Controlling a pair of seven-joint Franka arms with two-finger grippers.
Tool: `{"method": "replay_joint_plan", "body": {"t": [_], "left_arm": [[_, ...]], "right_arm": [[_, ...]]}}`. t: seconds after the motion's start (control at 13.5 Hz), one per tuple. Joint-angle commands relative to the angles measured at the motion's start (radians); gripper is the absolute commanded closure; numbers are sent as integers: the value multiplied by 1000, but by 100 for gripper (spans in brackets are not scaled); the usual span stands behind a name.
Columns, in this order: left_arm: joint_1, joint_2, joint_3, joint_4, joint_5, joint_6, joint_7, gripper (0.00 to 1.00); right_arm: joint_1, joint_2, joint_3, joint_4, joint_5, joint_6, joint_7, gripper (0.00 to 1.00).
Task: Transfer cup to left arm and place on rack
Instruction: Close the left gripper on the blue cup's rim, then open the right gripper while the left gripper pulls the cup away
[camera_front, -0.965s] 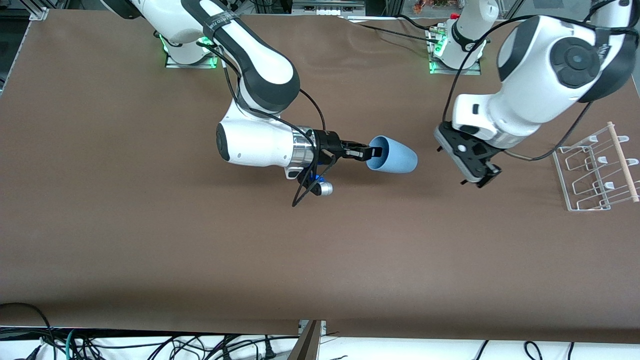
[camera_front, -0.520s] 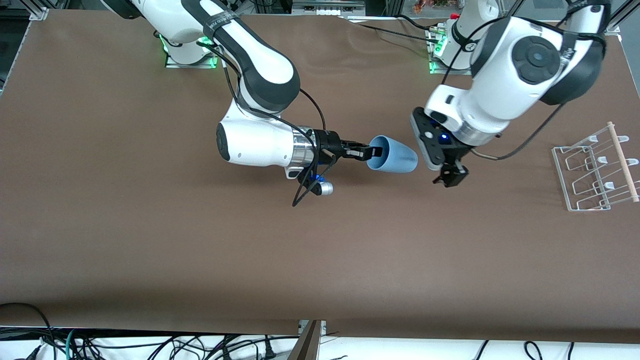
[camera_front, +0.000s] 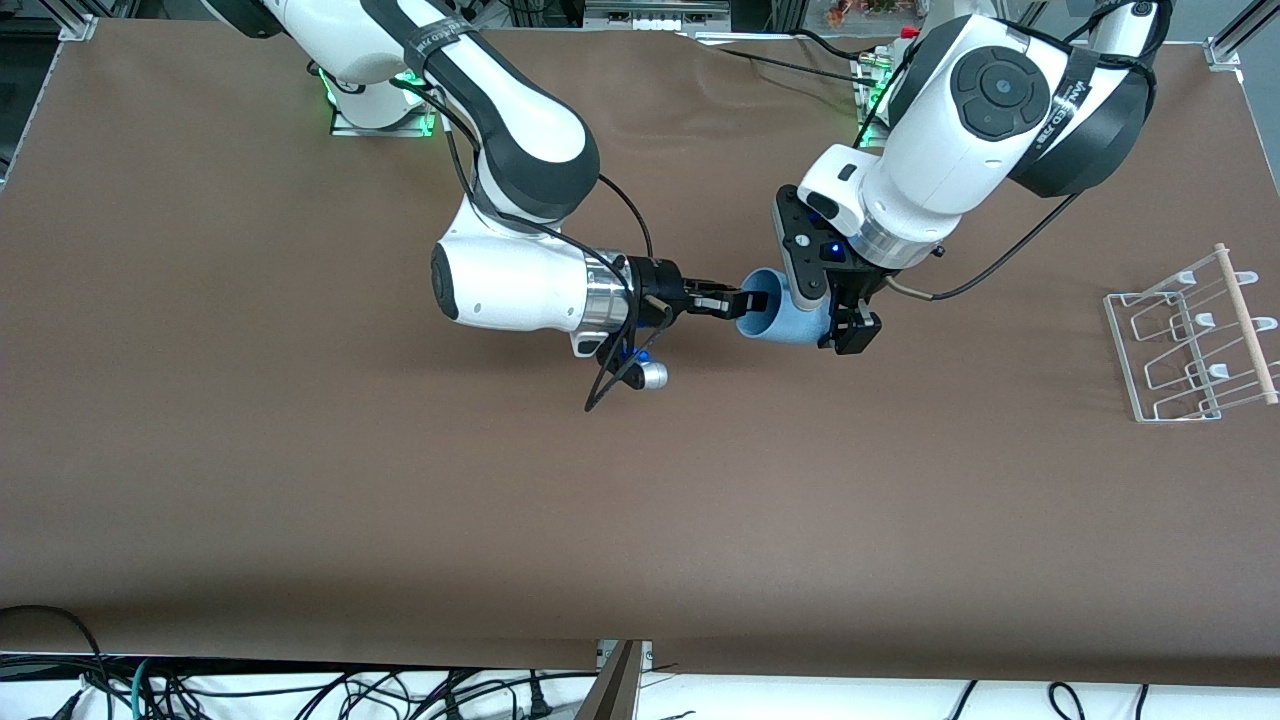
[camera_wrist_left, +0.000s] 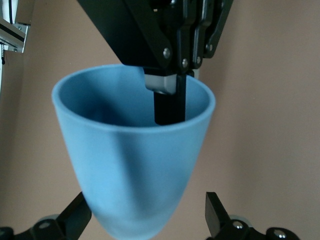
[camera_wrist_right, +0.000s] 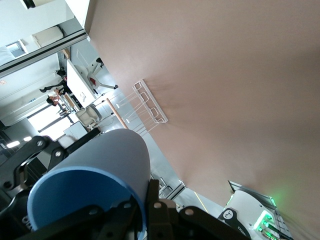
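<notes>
The light-blue cup (camera_front: 775, 318) is held on its side above the table's middle. My right gripper (camera_front: 738, 301) is shut on the cup's rim, one finger inside and one outside; the right wrist view shows the cup (camera_wrist_right: 95, 165) in that gripper (camera_wrist_right: 146, 200). My left gripper (camera_front: 840, 322) is open around the cup's narrow base. In the left wrist view the cup (camera_wrist_left: 130, 150) sits between its fingers (camera_wrist_left: 217, 220), with a gap to the cup wall showing only on the right. The white wire rack (camera_front: 1190, 335) with its wooden rod stands at the left arm's end of the table.
The rack also shows far off in the right wrist view (camera_wrist_right: 145, 102). The arm bases with green lights (camera_front: 380, 110) stand along the table's edge farthest from the front camera. Cables lie below the table's front edge (camera_front: 300, 690).
My left arm has swung from near the rack toward the table's middle, and its open gripper now straddles the cup's base. The right arm and the cup have stayed still.
</notes>
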Motion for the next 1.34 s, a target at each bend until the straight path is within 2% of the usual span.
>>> {"method": "replay_joint_plan", "body": {"t": [0.0, 0.22, 0.3, 0.37, 0.45, 0.52, 0.74, 0.82, 0.89, 1.11, 1.26], "left_arm": [[-25, 64, 2, 55, -8, 13, 23, 0], [-42, 110, 4, 111, -5, 15, 33, 1], [-42, 114, 8, 115, -3, 15, 53, 30], [-42, 114, 14, 117, -2, 12, 99, 87], [-40, 113, 18, 118, -3, 9, 116, 100], [-34, 110, 33, 117, -6, 7, 115, 100], [-27, 93, 39, 118, -3, 4, 116, 100], [-13, 84, 47, 118, -2, 4, 118, 100], [2, 73, 62, 115, -2, -8, 121, 100], [71, 6, 64, 77, 0, -114, 118, 100], [148, -62, 64, 1, 0, -135, 115, 100]], "right_arm": [[1, 14, 14, 46, 19, -4, 2, 100], [1, 12, 16, 46, 19, -7, 2, 100], [1, 12, 16, 46, 19, -7, 2, 100], [1, 11, 16, 46, 18, -7, -3, 100], [0, 12, 16, 46, 18, -10, -4, 93], [-3, 11, 14, 46, 18, -23, -3, 85], [-8, 11, 14, 48, 18, -39, -3, 85], [-8, 9, 14, 48, 18, -39, -4, 69], [-8, 9, 14, 48, 18, -39, -7, 1], [-11, 8, 6, 48, 13, -45, -6, 0], [-46, 3, 2, 48, -6, -101, -7, 0]]}}
